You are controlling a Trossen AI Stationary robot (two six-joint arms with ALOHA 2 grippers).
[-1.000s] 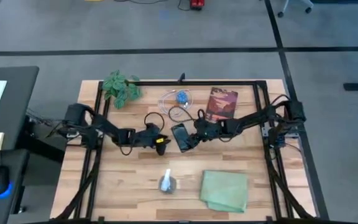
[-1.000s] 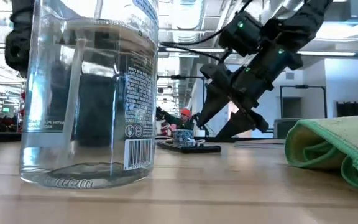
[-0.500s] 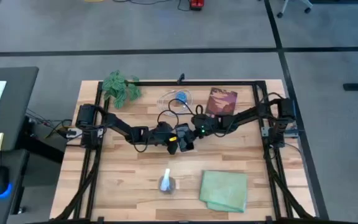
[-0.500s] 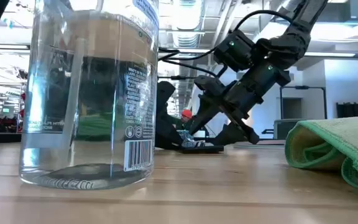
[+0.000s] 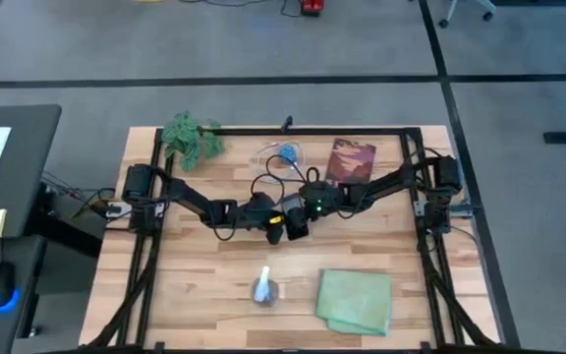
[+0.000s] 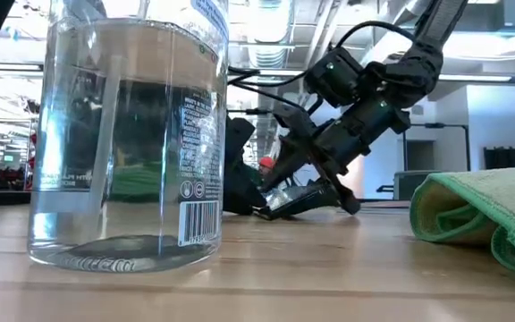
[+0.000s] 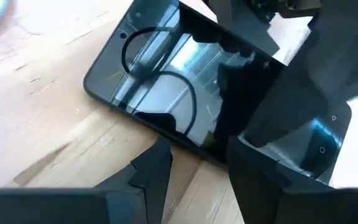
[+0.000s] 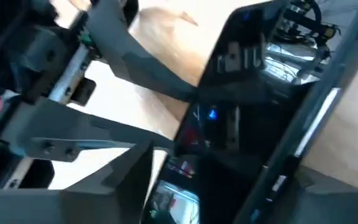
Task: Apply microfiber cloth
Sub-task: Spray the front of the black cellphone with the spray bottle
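Bare table (image 5: 204,285) lies open around the microfiber cloth (image 5: 355,301), with only the bottle (image 5: 263,288) nearby.

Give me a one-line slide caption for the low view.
Right gripper tilts the black phone off the table; microfiber cloth lies untouched beside the clear bottle.

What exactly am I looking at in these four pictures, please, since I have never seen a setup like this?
These are two dark robot arms at a wooden table. One camera looks straight down, one sits at table-top height, and one rides on each wrist. The left gripper and the right gripper meet at mid-table around a black phone; the right one appears to grip it, and one end is tilted up off the wood. The left gripper's fingers stand open beside it. Near the front edge lie the pale green microfiber cloth, untouched, and a clear bottle. At the back are a leafy plant, a book and a coiled pale cable with a blue object.
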